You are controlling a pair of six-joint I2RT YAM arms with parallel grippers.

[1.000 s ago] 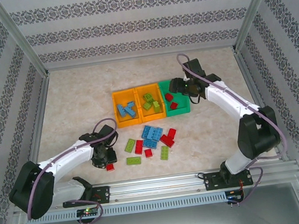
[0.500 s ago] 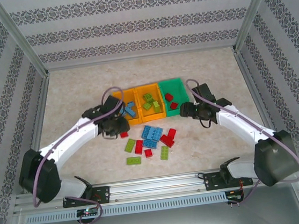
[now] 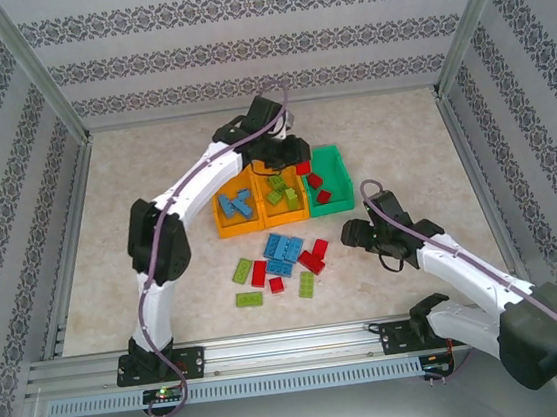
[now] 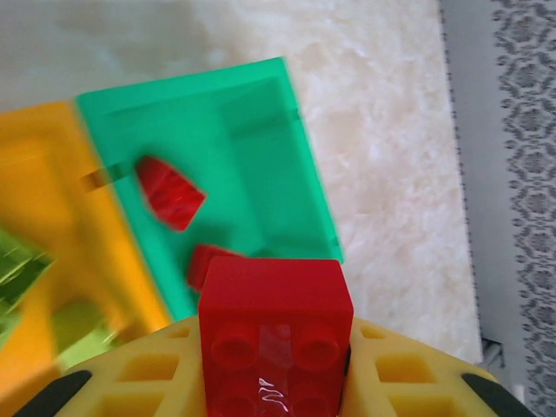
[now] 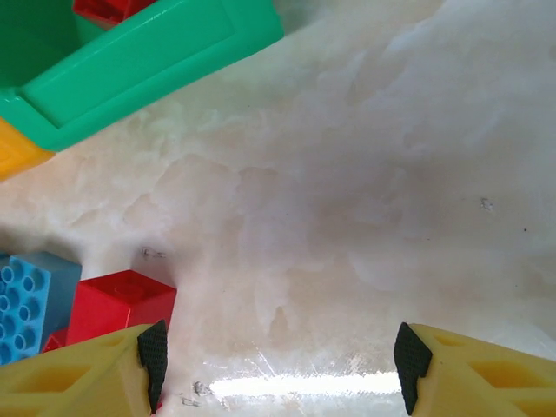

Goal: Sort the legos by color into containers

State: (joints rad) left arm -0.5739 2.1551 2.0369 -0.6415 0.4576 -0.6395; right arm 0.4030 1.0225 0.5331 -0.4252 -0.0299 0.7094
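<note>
On the marble-pattern table [image 3: 135, 185], both arms are out. The left arm [image 3: 195, 183] stretches far across to the row of containers, and the right arm [image 3: 467, 273] bends low beside the loose pile.

Containers, left to right from overhead:
- left orange bin [image 3: 236, 230] holds blue bricks [image 3: 238, 205].
- middle orange bin [image 3: 285, 219] holds lime green bricks [image 3: 279, 190].
- green bin [image 3: 333, 152] holds red bricks [image 3: 323, 196].

The left gripper [image 3: 293, 156] hangs over the green bin's left side. From overhead its hold is hard to read. The left wrist view settles it: the yellow fingers [image 4: 148, 373] are clenched on a red brick [image 4: 274, 321], studs toward the camera, above the green bin's floor where two red bricks lie.

The right gripper [image 3: 355, 232] sits just right of the loose legos [image 3: 279, 259]. In its wrist view the jaws stand spread with nothing held and bare table between the black pads [image 5: 155, 352]. A loose red brick [image 5: 117, 304] lies just beside the left pad, with a blue brick [image 5: 30, 295] beyond it.
</note>
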